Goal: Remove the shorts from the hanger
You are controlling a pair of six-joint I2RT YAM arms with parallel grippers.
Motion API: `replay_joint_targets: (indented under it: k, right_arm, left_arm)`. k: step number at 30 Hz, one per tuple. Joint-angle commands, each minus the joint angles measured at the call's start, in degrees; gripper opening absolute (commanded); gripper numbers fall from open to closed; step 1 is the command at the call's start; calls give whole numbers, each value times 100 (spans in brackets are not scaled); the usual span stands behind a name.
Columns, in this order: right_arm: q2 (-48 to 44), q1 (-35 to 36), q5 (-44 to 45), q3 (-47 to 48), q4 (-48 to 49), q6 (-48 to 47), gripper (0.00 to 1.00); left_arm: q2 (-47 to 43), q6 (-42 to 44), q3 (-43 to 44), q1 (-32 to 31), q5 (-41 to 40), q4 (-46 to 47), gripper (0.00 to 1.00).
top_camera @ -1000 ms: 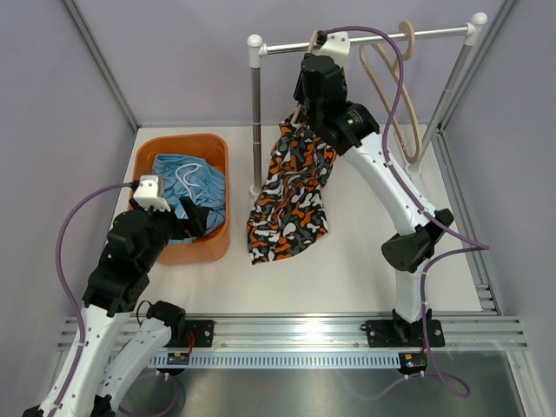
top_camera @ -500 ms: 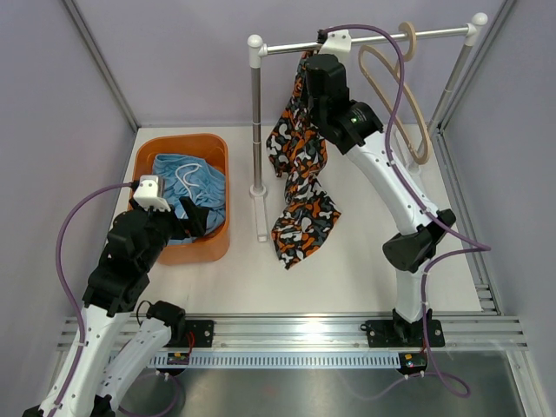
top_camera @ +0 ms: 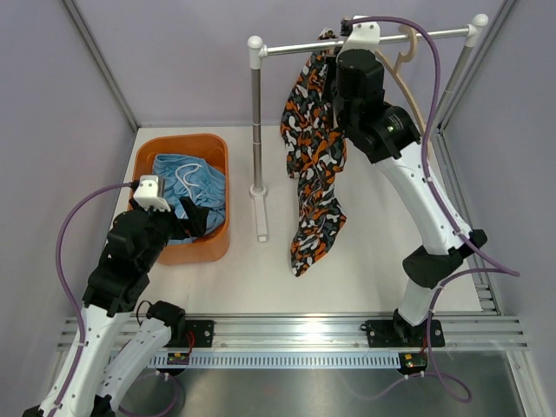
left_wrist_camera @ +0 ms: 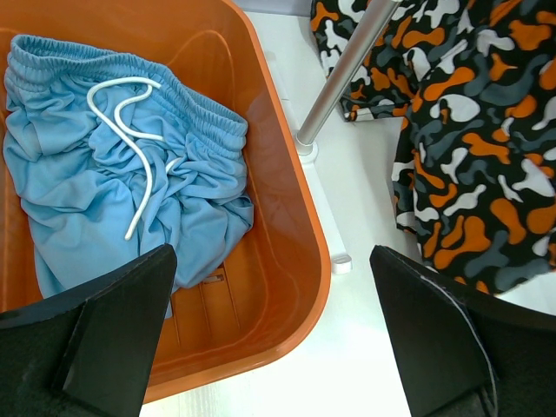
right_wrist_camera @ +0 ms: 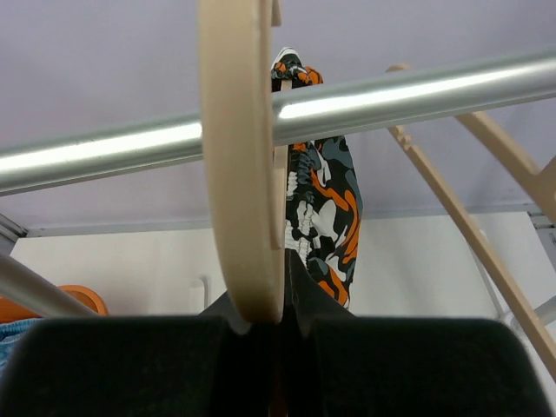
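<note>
The camouflage shorts (top_camera: 317, 165) hang long from a wooden hanger (right_wrist_camera: 239, 156) at the rail (top_camera: 287, 48). My right gripper (top_camera: 334, 43) is up at the rail, shut on the hanger's hook, which curves over the rail (right_wrist_camera: 417, 91). The shorts (right_wrist_camera: 326, 208) show just behind the hook. The light blue shorts (top_camera: 195, 178) with a white drawstring lie crumpled in the orange bin (top_camera: 174, 139). My left gripper (left_wrist_camera: 271, 256) is open and empty above the bin's near right rim (left_wrist_camera: 304, 217), with the blue shorts (left_wrist_camera: 104, 200) to its left.
A second bare wooden hanger (top_camera: 417, 113) hangs on the rail to the right, and it shows in the right wrist view (right_wrist_camera: 469, 234). The rack's left post (top_camera: 256, 122) stands between the bin and the camouflage shorts (left_wrist_camera: 469, 139). Grey walls enclose the table.
My right arm has lifted the hanger with the camouflage shorts up and to the right, at the rail. The shorts have swung right and now hang longer. The left arm has not moved.
</note>
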Motion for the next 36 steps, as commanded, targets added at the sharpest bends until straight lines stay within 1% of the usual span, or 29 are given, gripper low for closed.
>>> replay_joint_targets:
  k: [1,3,5,8,12,13,15,17,19,20,21,22,23,24,26,27,28,29,30,32,33,36]
  right_arm:
    - [-471,-45,-105,-101,260,-220,0]
    - [-550,-45,-123,-84,84,-185,0]
    - [-681,-45,-236,-259,-84,-88,0]
    - [-1138,-45,-342,-908,-67,43,0]
    - [-1919,-45,-518,-1840,-163,211,0]
    - [-2043,-45,-588,-2198,-233,246,0]
    - [-2420,-36,-711,-2743,-303,386,0]
    - [-2650,-19,-764,-3053,-391,536,0]
    - [-3019,69,-852,-3554,-392,632,0]
    - [-3142,95,-887,-3712,-383,746,0]
    - [-3387,165,-931,-3992,-400,808,0]
    - [-3511,192,-940,-4134,-426,939,0]
    - [-3730,218,-984,-4266,-418,993,0]
    - [-3810,271,-1114,-4485,-427,1045,0]
    - [-4029,341,-1203,-4627,-532,1195,0]
    - [-4083,376,-1317,-4741,-567,1230,0]
    - [-4171,481,-1318,-4803,-654,1291,0]
    - [-4198,534,-1318,-4803,-699,1327,0]
    - [-4241,587,-1318,-4890,-743,1388,0]
    - [-4381,719,-1300,-4987,-787,1450,0]
    - [-4435,746,-1300,-5118,-778,1476,0]
    - [-4558,851,-1362,-5260,-796,1591,0]
  left_arm:
    - [-2,89,-56,-18,5,245,99]
    - [-2,81,-48,-18,49,254,99]
    - [-2,63,-30,-18,145,324,99]
    - [103,37,75,-18,321,394,99]
    - [437,10,513,-18,654,438,97]
    - [568,-33,593,-27,725,473,97]
    - [691,-104,769,-140,866,543,96]
    - [937,-270,1041,-325,867,587,96]
    - [1226,-419,1269,-868,674,675,95]
    - [1324,-446,1340,-1114,264,719,95]
    - [1429,-490,1393,-1673,43,824,95]
    - [1665,-508,1507,-1966,-421,886,95]
    - [1781,-543,1569,-2204,-626,956,95]
    - [1921,-622,1613,-2615,-776,1140,95]
    - [2350,-684,1771,-2917,-996,1369,95]
    - [2510,-728,1850,-3188,-1058,1579,95]
    - [2868,-737,2034,-3426,-1206,1772,95]
    - [3046,-737,2148,-3428,-1277,1774,95]
    - [3230,-745,2254,-3611,-1322,1957,95]
    - [3573,-807,2578,-3744,-1436,2134,95]
    - [3897,-851,2702,-3832,-1462,2282,95]
    - [4469,-930,3123,-3964,-1629,2512,96]
